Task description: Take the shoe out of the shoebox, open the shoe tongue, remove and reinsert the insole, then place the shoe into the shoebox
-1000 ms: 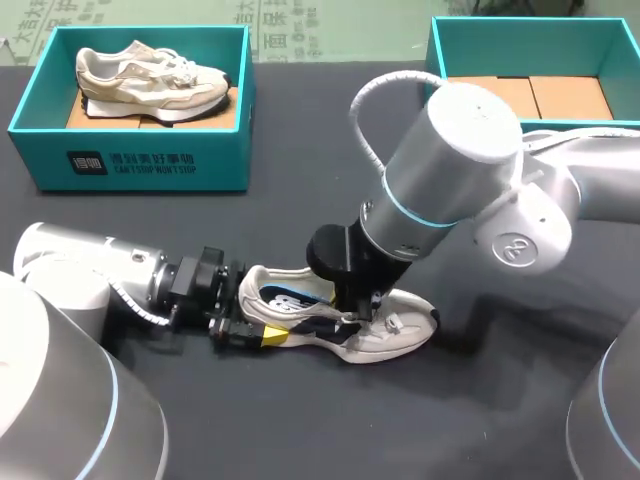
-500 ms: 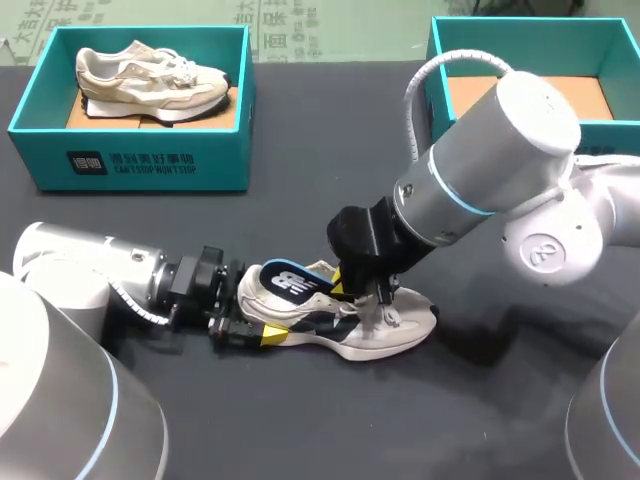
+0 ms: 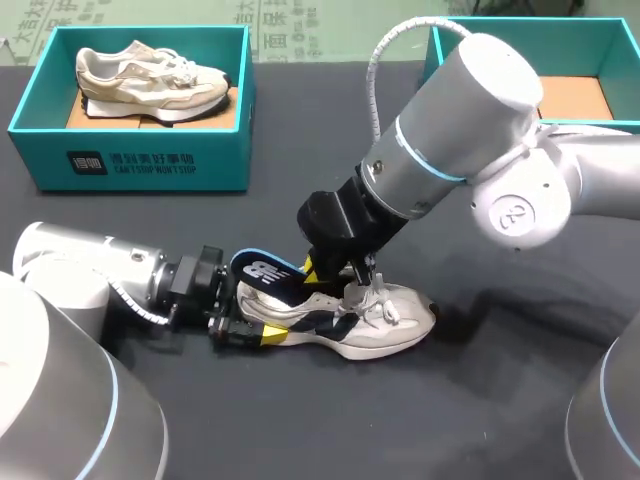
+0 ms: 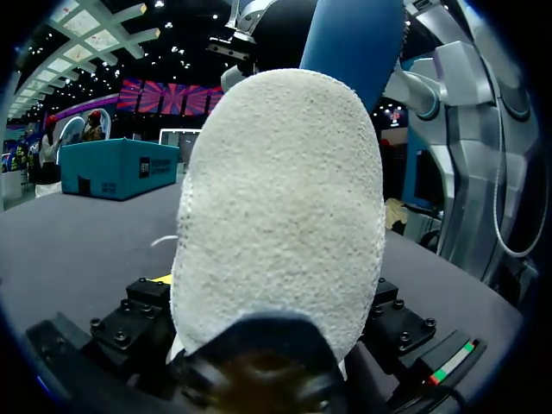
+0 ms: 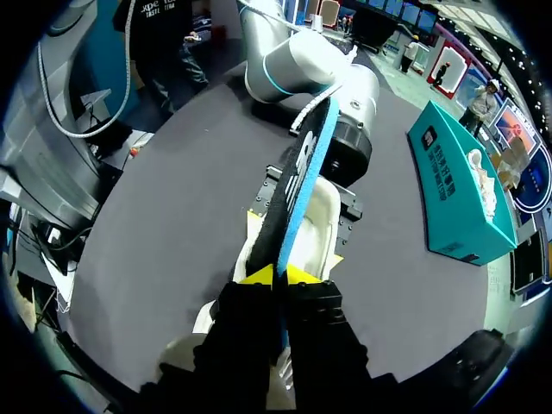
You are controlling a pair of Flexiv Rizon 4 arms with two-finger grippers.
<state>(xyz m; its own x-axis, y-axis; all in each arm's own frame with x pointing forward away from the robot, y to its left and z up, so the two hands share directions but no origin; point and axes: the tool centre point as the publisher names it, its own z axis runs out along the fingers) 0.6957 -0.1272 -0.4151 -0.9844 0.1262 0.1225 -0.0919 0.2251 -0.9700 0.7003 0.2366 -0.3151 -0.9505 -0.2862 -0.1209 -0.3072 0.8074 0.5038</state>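
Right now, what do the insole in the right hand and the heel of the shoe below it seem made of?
The insole looks like thin foam: a slim blue sheet with a dark upper face. The shoe heel looks like pale suede or a synthetic nap, by its matte, pebbly surface.

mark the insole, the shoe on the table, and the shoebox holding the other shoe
insole point(image 3: 262, 272): head view, its raised end.
shoe on the table point(image 3: 400, 322): head view, its toe.
shoebox point(image 3: 215, 158): head view, its front wall.
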